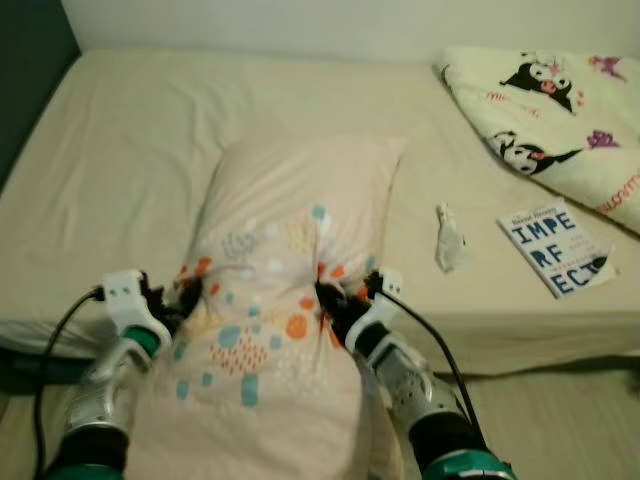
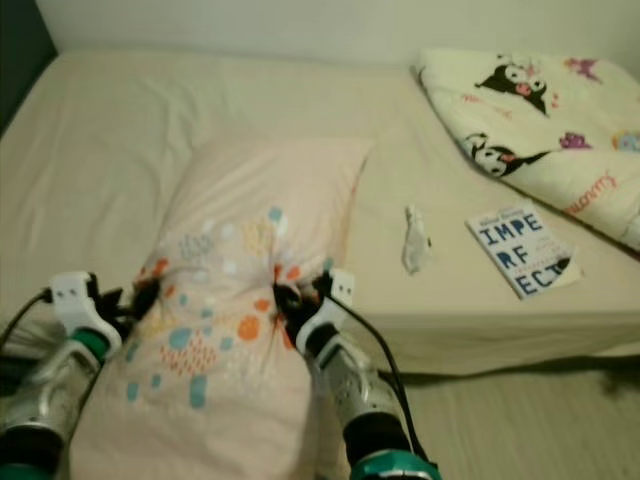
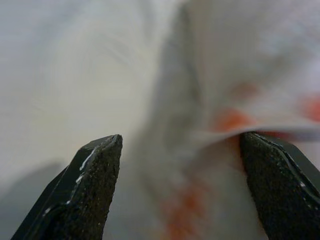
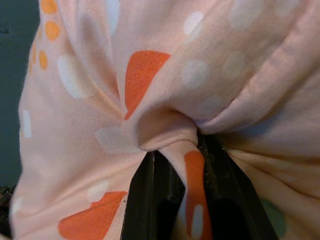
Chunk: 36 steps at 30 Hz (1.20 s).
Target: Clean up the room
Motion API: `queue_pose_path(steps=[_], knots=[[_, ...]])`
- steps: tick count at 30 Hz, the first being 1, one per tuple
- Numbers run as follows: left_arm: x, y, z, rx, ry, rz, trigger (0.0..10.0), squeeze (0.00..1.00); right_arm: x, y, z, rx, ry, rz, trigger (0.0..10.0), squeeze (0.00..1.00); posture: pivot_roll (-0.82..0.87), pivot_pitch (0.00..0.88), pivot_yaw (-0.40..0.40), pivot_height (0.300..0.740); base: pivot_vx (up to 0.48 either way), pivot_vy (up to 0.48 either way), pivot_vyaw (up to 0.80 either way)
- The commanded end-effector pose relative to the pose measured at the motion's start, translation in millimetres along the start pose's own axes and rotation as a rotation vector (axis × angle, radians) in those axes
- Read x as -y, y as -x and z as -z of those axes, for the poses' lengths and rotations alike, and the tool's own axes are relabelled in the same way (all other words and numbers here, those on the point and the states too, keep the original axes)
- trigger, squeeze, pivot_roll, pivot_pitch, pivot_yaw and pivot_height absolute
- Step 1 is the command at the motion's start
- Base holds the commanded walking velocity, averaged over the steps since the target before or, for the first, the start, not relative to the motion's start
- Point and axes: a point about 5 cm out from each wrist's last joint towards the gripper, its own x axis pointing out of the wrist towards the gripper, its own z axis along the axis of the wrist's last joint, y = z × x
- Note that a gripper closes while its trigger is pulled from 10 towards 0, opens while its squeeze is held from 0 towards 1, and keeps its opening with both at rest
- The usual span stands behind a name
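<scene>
Right wrist view: right gripper [image 4: 187, 165] pinches fold of pillow [image 1: 290, 260]. Left gripper [image 3: 182, 187] wide, fabric between fingers, ungripped. Pillow spans both grippers, far end on bed [image 1: 130, 150]. Risk: one-sided hold lets pillow sag, slip from thin fold.

Soft dim light, blurred left-wrist close-up

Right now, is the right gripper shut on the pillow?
Shut: the right gripper fingers pinch a fold of the pillow fabric.
</scene>
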Motion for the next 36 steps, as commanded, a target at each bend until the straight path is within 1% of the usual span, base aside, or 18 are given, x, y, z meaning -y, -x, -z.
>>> queue_pose_path(steps=[1, 3, 6, 10, 15, 16, 19, 20, 22, 25, 26, 28, 29, 30, 31, 32, 35, 36], knots=[[-9.7, 1.4, 4, -0.003, 0.046, -0.045, 10.0, 0.0, 7.0, 3.7, -3, 0.008, -0.02, 0.027, 10.0, 0.0, 0.15, 0.157, -0.063, 0.588, 0.0, 0.0, 0.0], [-12.6, -4.7, -7, 0.012, 0.127, -0.039, 10.0, 0.0, 12.8, 7.3, -12, 0.025, -0.014, 0.038, 10.0, 0.0, 0.14, 0.163, -0.062, 0.588, 0.0, 0.0, 0.0], [-0.4, -10.1, -2, -0.042, 0.213, 0.086, 10.0, 0.0, 18.0, 12.3, -16, 0.03, -0.008, 0.052, 10.0, 0.0, 0.08, 0.198, -0.051, 0.588, 0.0, 0.0, 0.0], [5.1, -10.8, 3, -0.073, 0.23, 0.128, 10.0, 0.0, 18.7, 14.5, -17, 0.03, -0.005, 0.053, 10.0, 0.0, 0.07, 0.204, -0.048, 0.588, 0.0, 0.0, 0.0], [18.8, -9.8, 24, -0.157, 0.266, 0.182, 10.0, 0.0, 18.2, 21.5, -14, 0.008, -0.007, 0.041, 10.0, 0.0, 0.02, 0.222, -0.041, 0.588, 0.0, 0.0, 0.0], [32.9, -8.0, 41, -0.222, 0.291, 0.227, 10.0, 0.0, 13.2, 26.1, -5, -0.032, -0.011, 0.008, 10.0, 0.0, 0.01, 0.22, -0.041, 0.588, 0.0, 0.0, 0.0], [40.6, -7.7, 47, -0.245, 0.305, 0.252, 10.0, 0.0, 10.1, 27.9, -1, -0.051, -0.016, -0.011, 10.0, 0.0, 0.0, 0.231, -0.039, 0.588, 0.0, 0.0, 0.0], [49.9, -8.0, 52, -0.262, 0.33, 0.283, 10.0, 0.0, 7.0, 29.6, 4, -0.076, -0.024, -0.032, 10.0, 0.0, -0.01, 0.227, -0.036, 0.588, 0.0, 0.0, 0.0], [49.9, -8.0, 52, -0.262, 0.33, 0.283, 10.0, 0.0, 7.0, 29.6, 4, -0.076, -0.024, -0.032, 10.0, 0.0, -0.01, 0.227, -0.036, 0.588, 0.0, 0.0, 0.0], [73.0, -10.4, 55, -0.285, 0.437, 0.383, 10.0, 0.0, -7.1, 33.7, 23, -0.183, -0.039, -0.131, 10.0, 0.0, -0.01, 0.222, -0.032, 0.588, 0.0, 0.0, 0.0], [80.7, -11.6, 53, -0.286, 0.517, 0.436, 10.0, 0.0, -14.1, 34.9, 30, -0.233, -0.043, -0.175, 10.0, 0.0, -0.02, 0.224, -0.031, 0.588, 0.0, 0.0, 0.0], [80.7, -11.6, 53, -0.286, 0.517, 0.436, 10.0, 0.0, -14.1, 34.9, 30, -0.233, -0.043, -0.175, 10.0, 0.0, -0.02, 0.224, -0.031, 0.588, 0.0, 0.0, 0.0], [85.6, -12.3, 50, -0.285, 0.572, 0.473, 10.0, 0.0, -18.6, 35.9, 35, -0.265, -0.047, -0.201, 10.0, 0.0, -0.02, 0.224, -0.031, 0.588, 0.0, 0.0, 0.0], [85.6, -12.3, 50, -0.285, 0.572, 0.473, 10.0, 0.0, -18.6, 35.9, 35, -0.265, -0.047, -0.201, 10.0, 0.0, -0.02, 0.224, -0.031, 0.588, 0.0, 0.0, 0.0], [98.7, -12.9, 45, -0.286, 0.687, 0.572, 10.0, 0.0, -29.7, 35.0, 42, -0.307, -0.092, -0.247, 10.0, 0.0, -0.01, 0.225, -0.036, 0.588, 0.0, 0.0, 0.0], [106.8, -12.0, 43, -0.289, 0.734, 0.638, 10.0, 0.0, -37.0, 33.2, 43, -0.312, -0.13, -0.273, 10.0, 0.0, -0.01, 0.226, -0.04, 0.588, 0.0, 0.0, 0.0], [112.2, -11.2, 41, -0.29, 0.765, 0.683, 10.0, 0.0, -42.1, 32.0, 44, -0.315, -0.155, -0.291, 10.0, 0.0, -0.01, 0.226, -0.04, 0.588, 0.0, 0.0, 0.0], [118.8, -10.4, 40, -0.291, 0.788, 0.728, 10.0, 0.0, -48.3, 31.8, 44, -0.321, -0.18, -0.315, 10.0, 0.0, 0.01, 0.218, -0.043, 0.588, 0.0, 0.0, 0.0]])
